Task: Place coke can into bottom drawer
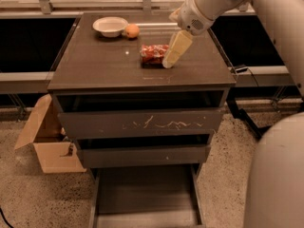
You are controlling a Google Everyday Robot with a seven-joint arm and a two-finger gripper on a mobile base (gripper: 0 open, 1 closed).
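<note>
Coke can (153,53) on its side, mid-desk, a little nearer the front edge than the back. Tool (167,64) slants down over the can's right end, tip at or just beside it; wide or narrow, cannot tell. White bowl (110,26) and orange (132,30) sit toward the back-left corner. Bottom drawer (147,196) pulled out below the front edge.
</note>
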